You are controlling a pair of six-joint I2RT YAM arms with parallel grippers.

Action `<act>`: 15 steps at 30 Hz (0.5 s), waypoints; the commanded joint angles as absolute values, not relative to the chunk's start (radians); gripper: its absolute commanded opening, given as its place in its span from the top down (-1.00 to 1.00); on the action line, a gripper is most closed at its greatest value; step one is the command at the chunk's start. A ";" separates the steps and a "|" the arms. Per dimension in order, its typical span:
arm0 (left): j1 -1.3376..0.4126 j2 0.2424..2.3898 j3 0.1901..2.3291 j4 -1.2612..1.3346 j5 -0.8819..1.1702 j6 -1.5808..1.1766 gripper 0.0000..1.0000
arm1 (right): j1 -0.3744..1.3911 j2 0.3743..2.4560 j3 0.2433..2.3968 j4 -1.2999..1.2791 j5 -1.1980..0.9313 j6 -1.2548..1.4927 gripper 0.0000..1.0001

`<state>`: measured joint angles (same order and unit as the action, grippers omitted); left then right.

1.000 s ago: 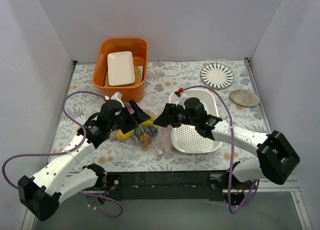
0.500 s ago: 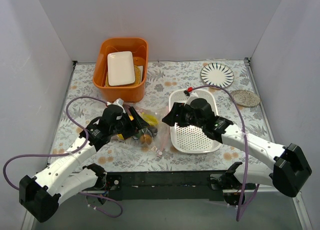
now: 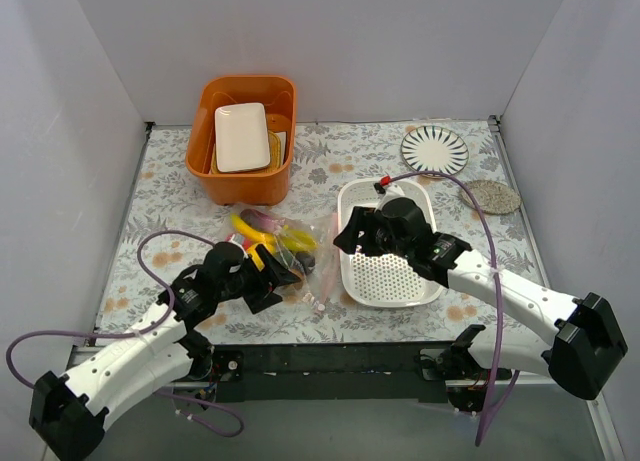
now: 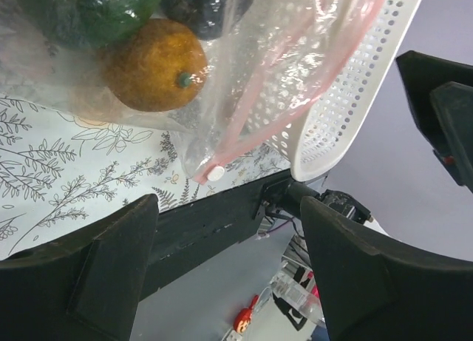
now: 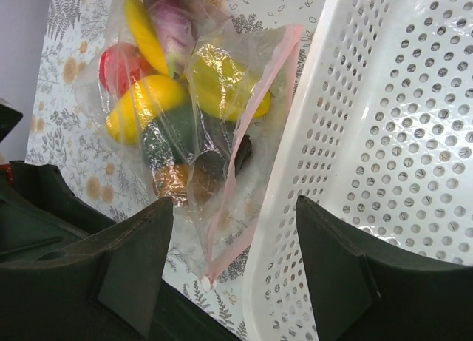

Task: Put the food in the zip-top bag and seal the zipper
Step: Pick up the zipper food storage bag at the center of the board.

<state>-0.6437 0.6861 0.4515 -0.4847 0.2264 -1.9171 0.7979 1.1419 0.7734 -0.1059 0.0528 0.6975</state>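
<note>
Tabletop [image 3: 170,196] status: both arms have withdrawn from the zip-top bag [image 3: 288,243], which they flanked closely one second ago. A white perforated basket [image 3: 392,299] sits right of centre. The bag lies on the floral cloth just left of it, its right edge touching the basket wall. The left gripper [image 3: 272,274] now sits at the lower left of the bag; in the left wrist view its jaws are spread wide and empty. The right gripper [image 3: 348,233] hangs over the basket's left edge, jaws likewise wide apart and holding nothing. All visible food [image 5: 151,97] is inside the bag: banana, red fruit, eggplant, and yellow, green and brown pieces. The zipper [image 5: 236,150] runs along the bag edge beside the basket, with a white slider [image 4: 216,173] at its near end. Release of both grips suggests loading is finished. Full closure of the seal cannot be confirmed.
</note>
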 commanded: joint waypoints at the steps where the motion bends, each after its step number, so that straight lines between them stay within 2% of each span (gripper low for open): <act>1: -0.690 0.756 0.431 -0.407 0.239 -1.977 -0.54 | 0.795 1.166 0.844 -0.107 0.077 0.675 -0.48; 9: -0.770 0.825 0.347 -0.247 0.169 -2.084 -0.49 | 0.793 1.183 0.856 -0.115 0.074 0.673 -0.49; 15: -0.840 0.859 0.266 -0.088 0.112 -2.163 -0.37 | 0.792 1.186 0.854 -0.123 0.077 0.673 -0.49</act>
